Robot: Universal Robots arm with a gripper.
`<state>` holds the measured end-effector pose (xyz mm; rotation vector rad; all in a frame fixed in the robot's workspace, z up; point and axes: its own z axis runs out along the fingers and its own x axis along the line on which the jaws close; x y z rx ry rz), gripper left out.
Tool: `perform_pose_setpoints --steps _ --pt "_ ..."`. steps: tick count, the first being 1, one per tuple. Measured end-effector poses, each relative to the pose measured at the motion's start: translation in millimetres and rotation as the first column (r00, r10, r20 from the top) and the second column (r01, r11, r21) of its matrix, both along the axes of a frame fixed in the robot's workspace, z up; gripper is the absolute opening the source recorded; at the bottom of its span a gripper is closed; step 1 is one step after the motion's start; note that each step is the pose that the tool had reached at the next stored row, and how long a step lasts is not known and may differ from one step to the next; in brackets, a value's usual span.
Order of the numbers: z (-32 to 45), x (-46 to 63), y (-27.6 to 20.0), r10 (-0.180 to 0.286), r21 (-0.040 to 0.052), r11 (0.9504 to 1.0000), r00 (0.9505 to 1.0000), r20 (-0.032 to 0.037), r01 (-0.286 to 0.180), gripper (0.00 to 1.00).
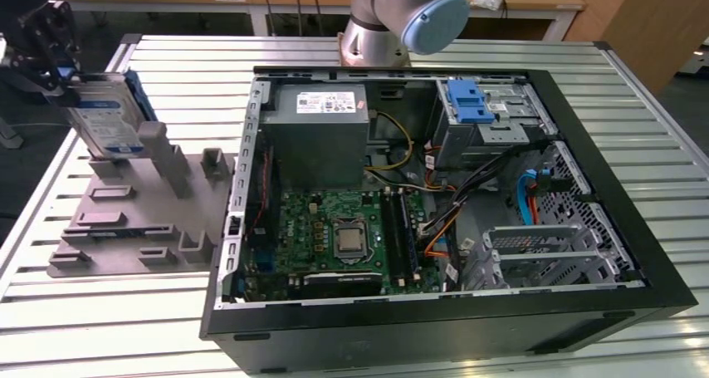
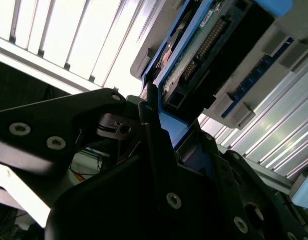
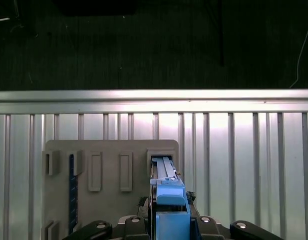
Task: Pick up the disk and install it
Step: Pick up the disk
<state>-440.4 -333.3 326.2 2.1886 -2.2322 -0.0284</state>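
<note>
The disk point(image 1: 109, 119), silver-grey with a white-and-blue label and blue side rails, stands on edge and slightly tilted over the grey holder block point(image 1: 133, 220) at the exterior view's left. My gripper point(image 1: 69, 85) comes down on its upper end and is shut on it. In the first wrist view the disk's blue-railed edge point(image 3: 165, 185) runs out from between the fingers toward a slot in the holder block point(image 3: 109, 170). In the second wrist view the disk's underside with its connector point(image 2: 203, 45) sits against a black finger point(image 2: 151, 125). Whether the disk's lower edge still rests in the slot is unclear.
An open computer case point(image 1: 620, 253) lies on the slatted metal table point(image 1: 100, 328), at the exterior view's right of the holder. Inside are a grey metal box with a white sticker point(image 1: 319, 120), a blue ridged latch point(image 1: 471, 102) on a drive bay, a motherboard point(image 1: 338, 237) and cables.
</note>
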Motion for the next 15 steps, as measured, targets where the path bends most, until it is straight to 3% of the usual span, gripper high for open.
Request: perform_pose_setpoints --steps 15 --pt "13.4 0.0 0.0 0.000 0.0001 1.0000 1.0000 0.0001 0.000 0.36"
